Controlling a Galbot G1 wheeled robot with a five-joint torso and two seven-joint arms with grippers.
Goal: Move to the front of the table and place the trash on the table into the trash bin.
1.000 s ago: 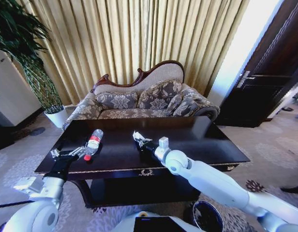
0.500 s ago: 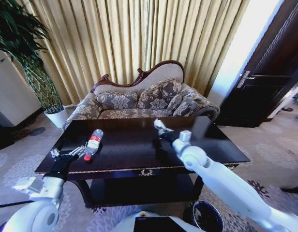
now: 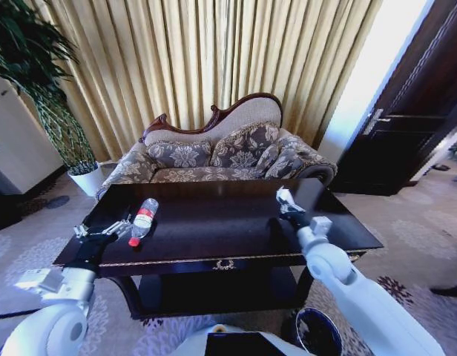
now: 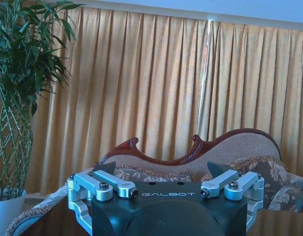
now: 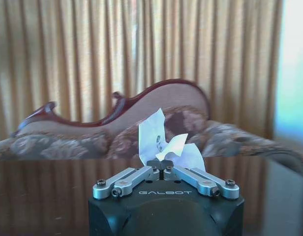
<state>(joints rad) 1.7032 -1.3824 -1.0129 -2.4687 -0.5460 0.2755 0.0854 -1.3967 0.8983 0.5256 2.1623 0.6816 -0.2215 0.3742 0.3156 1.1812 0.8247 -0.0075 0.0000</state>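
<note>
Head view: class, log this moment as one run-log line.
right gripper: shut on paper wad, above table | left gripper: open beside bottle | bin: floor

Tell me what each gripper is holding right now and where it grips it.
The right gripper is shut on a crumpled white paper wad, pinching its lower edge. The left gripper is open beside the bottle, holding nothing.

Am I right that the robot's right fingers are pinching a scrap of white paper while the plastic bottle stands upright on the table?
Not quite. The bottle lies on its side on the table, as the head view shows. The right gripper does pinch white paper.
</note>
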